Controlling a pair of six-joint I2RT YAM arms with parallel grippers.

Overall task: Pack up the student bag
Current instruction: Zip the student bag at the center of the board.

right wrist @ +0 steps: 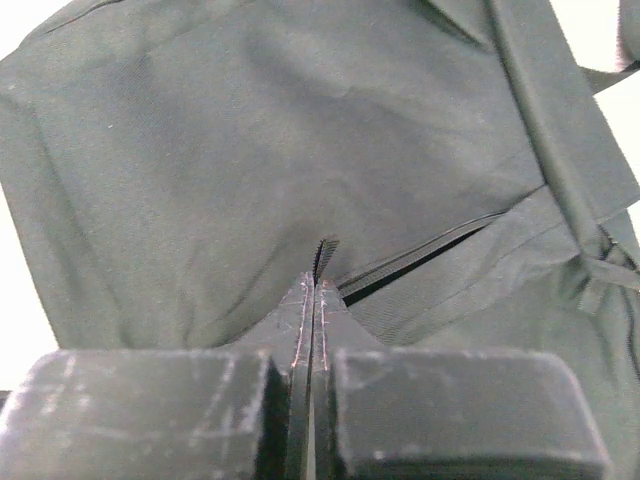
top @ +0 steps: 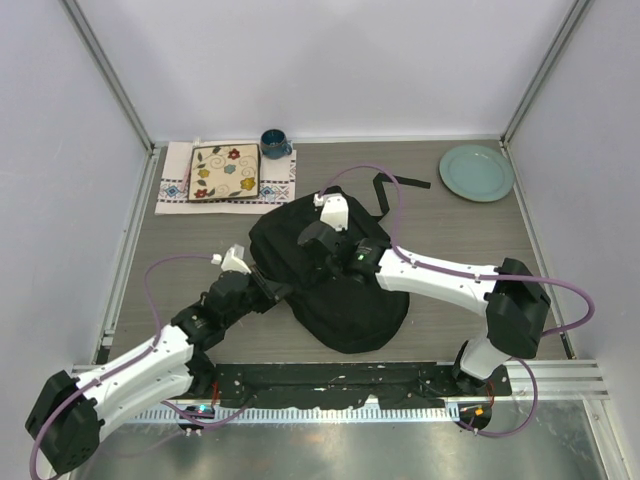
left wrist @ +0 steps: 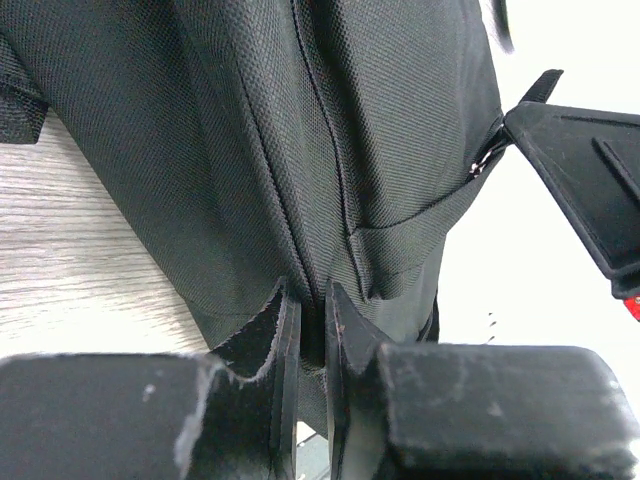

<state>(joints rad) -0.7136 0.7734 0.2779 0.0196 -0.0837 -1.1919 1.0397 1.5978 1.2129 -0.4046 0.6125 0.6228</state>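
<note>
So the student bag [top: 350,315] is a big black rounded fabric backpack, flopped flat mid-table, strap [top: 384,192] trailing toward the far edge, zip [right wrist: 420,262] cracked open a bit.

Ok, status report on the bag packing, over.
Left gripper shut on a fold of the student bag. Right gripper shut on its zip. Green plate, mug, floral tray at far edge, apart from bag.

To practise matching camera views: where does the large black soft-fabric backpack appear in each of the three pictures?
Top external: the large black soft-fabric backpack lies at the centre.
Left wrist: the backpack fills the upper left.
Right wrist: the backpack fills nearly the whole frame.
Shared landmark: a zip line in both wrist views; unclear from above.
</note>
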